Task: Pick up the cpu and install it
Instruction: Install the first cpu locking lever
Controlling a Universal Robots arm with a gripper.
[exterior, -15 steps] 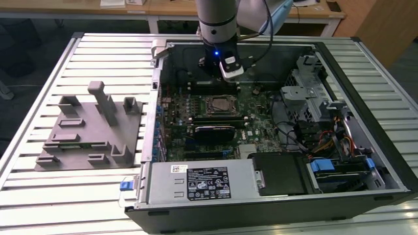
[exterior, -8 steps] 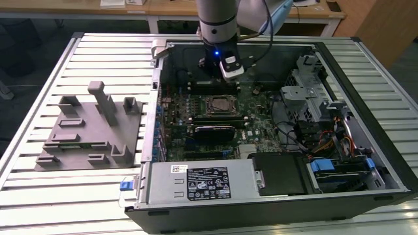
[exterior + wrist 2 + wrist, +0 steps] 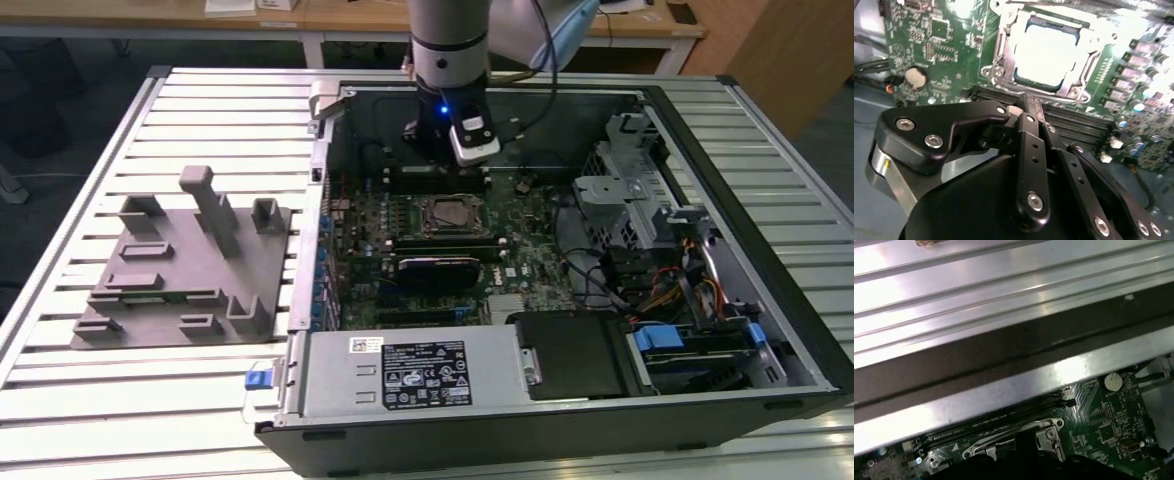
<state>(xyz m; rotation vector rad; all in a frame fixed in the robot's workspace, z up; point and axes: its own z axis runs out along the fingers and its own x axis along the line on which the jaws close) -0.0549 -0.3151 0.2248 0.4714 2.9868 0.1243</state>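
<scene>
On the exterior view's left sits a grey fixture block (image 3: 180, 265). The cpu (image 3: 1048, 52) lies seated in the motherboard socket (image 3: 1002, 55). Just above it, the gripper (image 3: 1031, 112) hangs with jaws pressed together, empty.

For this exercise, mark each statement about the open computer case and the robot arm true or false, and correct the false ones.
1. The cpu lies in the socket on the motherboard. True.
2. The end effector grips the cpu. False: the cpu sits in the socket, apart from it.
3. A grey fixture lies outside the computer case, on the exterior view's left. True.
4. The computer case is closed with a side panel. False: it is open, with the motherboard exposed.
</scene>
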